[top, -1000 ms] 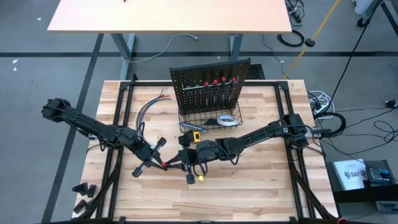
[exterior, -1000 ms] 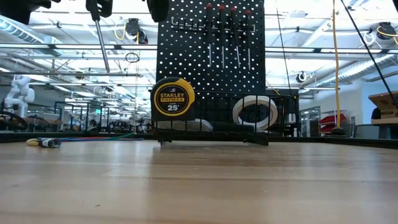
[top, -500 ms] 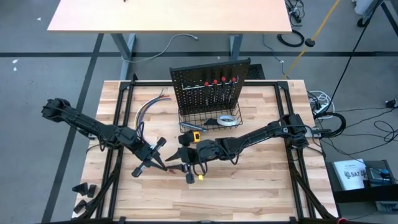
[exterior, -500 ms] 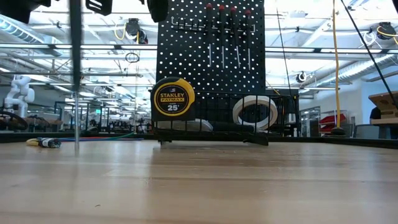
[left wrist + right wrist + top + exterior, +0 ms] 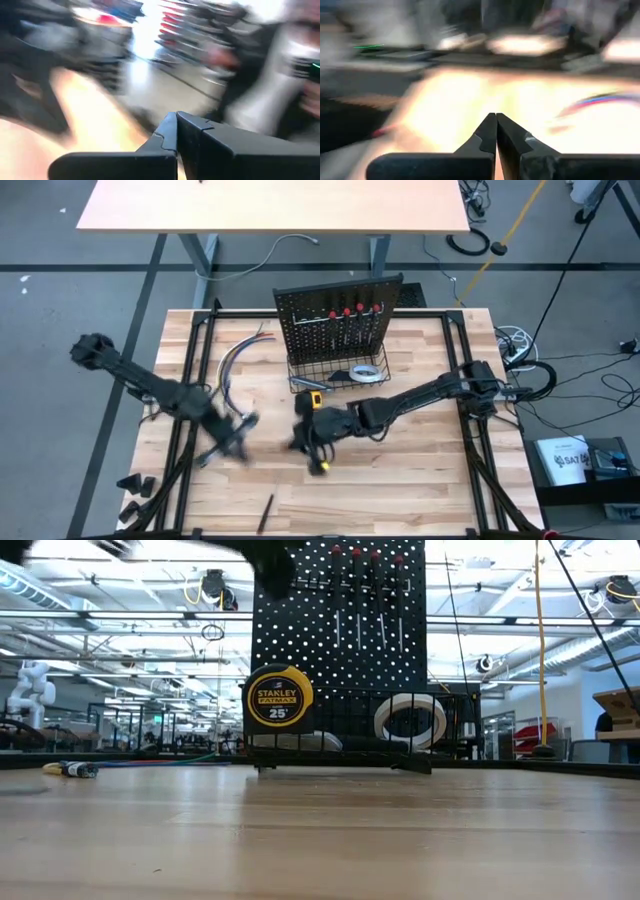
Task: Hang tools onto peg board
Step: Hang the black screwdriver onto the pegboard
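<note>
Screwdrivers [image 5: 352, 312], four with red-ended handles, are hanging in a row near the top of the peg board [image 5: 338, 320], which is standing upright at the upper centre of the high view. A fifth screwdriver [image 5: 266, 514] is lying loose on the wooden table [image 5: 420, 480] at the lower centre-left of the high view, well apart from both grippers. In the wire basket [image 5: 335, 380] at the foot of the board, the white tape roll [image 5: 368, 373] is sitting to the right and a dark tool beside it is too small to identify. The yellow-black tape measure [image 5: 279, 697] is standing just in front of the basket, left of centre in the low view.

The left gripper [image 5: 240, 431] is hanging over the table at centre-left of the high view, blurred; its wrist view is showing the two fingers [image 5: 165, 145] pressed together with nothing between them. The right gripper [image 5: 310, 442] is hanging at the centre of the high view, just below the tape measure; its fingers [image 5: 485, 142] are likewise pressed together and gripping nothing. A bundle of coloured cables [image 5: 235, 355] is lying to the left of the board.
</note>
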### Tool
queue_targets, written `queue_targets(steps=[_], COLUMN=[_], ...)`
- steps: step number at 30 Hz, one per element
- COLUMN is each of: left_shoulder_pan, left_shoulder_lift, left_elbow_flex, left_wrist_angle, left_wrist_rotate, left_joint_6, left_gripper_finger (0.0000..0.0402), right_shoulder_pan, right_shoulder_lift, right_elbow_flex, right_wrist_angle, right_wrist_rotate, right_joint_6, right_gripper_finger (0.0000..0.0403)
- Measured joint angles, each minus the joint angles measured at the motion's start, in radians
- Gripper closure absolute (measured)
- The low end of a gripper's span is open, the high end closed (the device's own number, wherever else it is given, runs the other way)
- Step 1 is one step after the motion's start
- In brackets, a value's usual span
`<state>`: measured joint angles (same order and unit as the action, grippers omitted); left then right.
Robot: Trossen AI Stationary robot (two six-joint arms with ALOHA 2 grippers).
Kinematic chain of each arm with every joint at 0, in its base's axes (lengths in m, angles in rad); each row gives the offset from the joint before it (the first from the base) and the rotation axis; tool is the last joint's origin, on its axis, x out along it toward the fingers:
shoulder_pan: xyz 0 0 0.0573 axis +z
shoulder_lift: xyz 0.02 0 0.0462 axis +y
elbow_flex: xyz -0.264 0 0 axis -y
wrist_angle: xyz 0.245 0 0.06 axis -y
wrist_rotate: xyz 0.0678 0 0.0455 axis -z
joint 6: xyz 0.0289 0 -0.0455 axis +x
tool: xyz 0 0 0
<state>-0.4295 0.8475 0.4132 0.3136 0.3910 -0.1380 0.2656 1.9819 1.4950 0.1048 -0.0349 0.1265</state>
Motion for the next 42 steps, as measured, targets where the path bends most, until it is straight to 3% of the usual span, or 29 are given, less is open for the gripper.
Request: queue_targets(steps=[2, 6, 10, 14, 22, 26, 29, 42], left_shoulder_pan=[-0.132, -0.305, -0.358, -0.382, -0.425, -0.481, -0.514, -0.572], left_shoulder_lift=[-0.002, 0.091, 0.221, 0.332, 0.493, 0.536, 0.547, 0.547], left_elbow_flex=[-0.01, -0.012, -0.012, -0.013, -0.014, -0.014, -0.014, -0.015], left_wrist_angle=[-0.055, -0.068, -0.037, -0.024, 0.095, 0.119, 0.125, 0.127], left_wrist_rotate=[-0.021, -0.18, -0.221, -0.234, -0.275, -0.29, -0.349, -0.528], left_joint_6=[-0.008, -0.068, -0.231, -0.35, -0.481, -0.507, -0.529, -0.537], left_gripper_finger=[0.04, 0.04, 0.0401, 0.0401, 0.0401, 0.0401, 0.0401, 0.0401], right_shoulder_pan=[0.035, 0.1, 0.086, 0.072, 0.055, 0.047, 0.045, 0.049], right_shoulder_lift=[0.019, 0.158, 0.277, 0.373, 0.567, 0.604, 0.602, 0.604], right_elbow_flex=[-0.002, -0.008, 0.04, 0.156, 0.486, 0.565, 0.567, 0.565], right_wrist_angle=[-0.018, 0.09, 0.194, 0.193, 0.03, -0.012, -0.015, -0.06], right_wrist_rotate=[-0.195, -0.243, -0.219, -0.319, -0.453, -0.45, -0.367, -0.286], right_joint_6=[0.048, -0.006, -0.086, -0.108, -0.219, -0.26, -0.308, -0.375], right_gripper_finger=[0.0403, 0.0402, 0.0402, 0.0402, 0.0402, 0.0402, 0.0402, 0.0403])
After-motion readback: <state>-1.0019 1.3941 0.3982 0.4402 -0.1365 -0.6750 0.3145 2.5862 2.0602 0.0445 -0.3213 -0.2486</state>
